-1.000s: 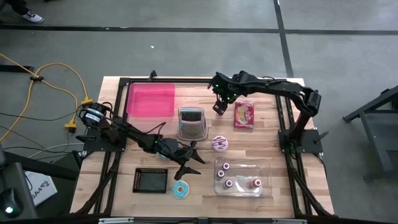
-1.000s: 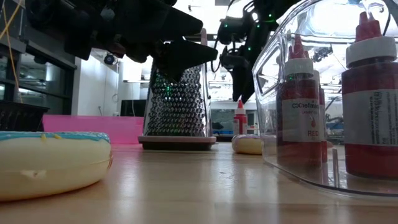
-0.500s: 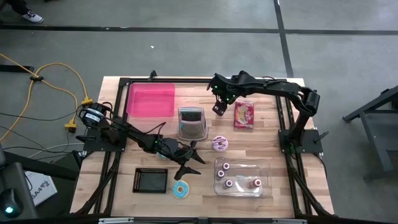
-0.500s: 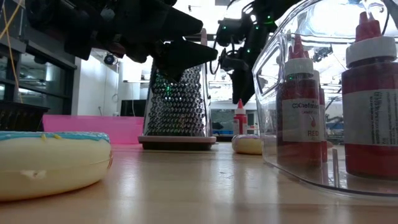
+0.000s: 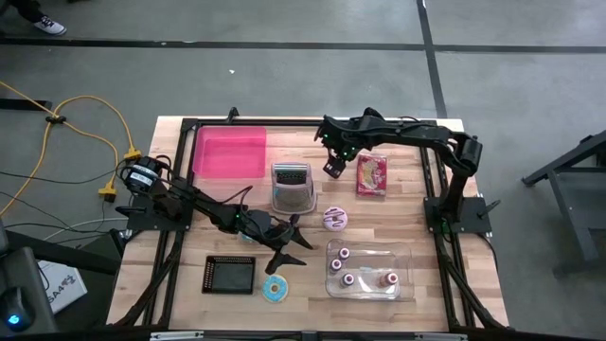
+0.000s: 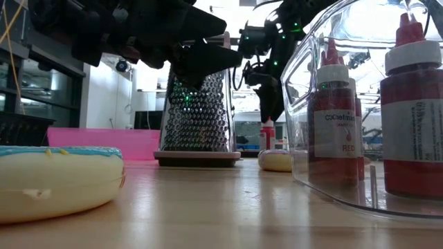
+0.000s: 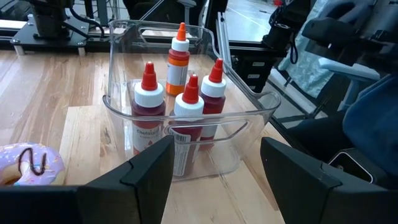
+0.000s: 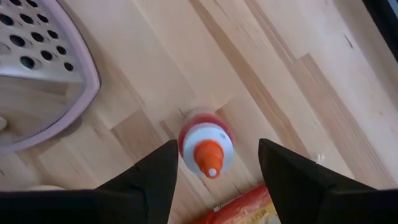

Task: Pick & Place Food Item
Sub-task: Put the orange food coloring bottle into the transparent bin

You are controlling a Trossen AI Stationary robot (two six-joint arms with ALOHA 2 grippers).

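Note:
A small red bottle (image 8: 208, 146) with a white cap and orange nozzle stands upright on its base on the wooden table, just right of the metal grater (image 5: 293, 187). It also shows in the low view (image 6: 267, 135). My right gripper (image 8: 217, 152) hangs over the bottle (image 5: 333, 167), pointing steeply down and open. Its fingers stand on either side of the cap without touching it. My left gripper (image 5: 292, 248) hovers open and nearly level over the table's middle. It faces a clear container (image 7: 186, 106) of sauce bottles and holds nothing.
A pink tray (image 5: 230, 152) sits at the far left and a red packet (image 5: 372, 174) lies right of the bottle. A pink-frosted donut (image 5: 335, 219), a blue-frosted donut (image 5: 275, 289), a black tray (image 5: 230, 275) and the clear container (image 5: 369, 270) fill the near half.

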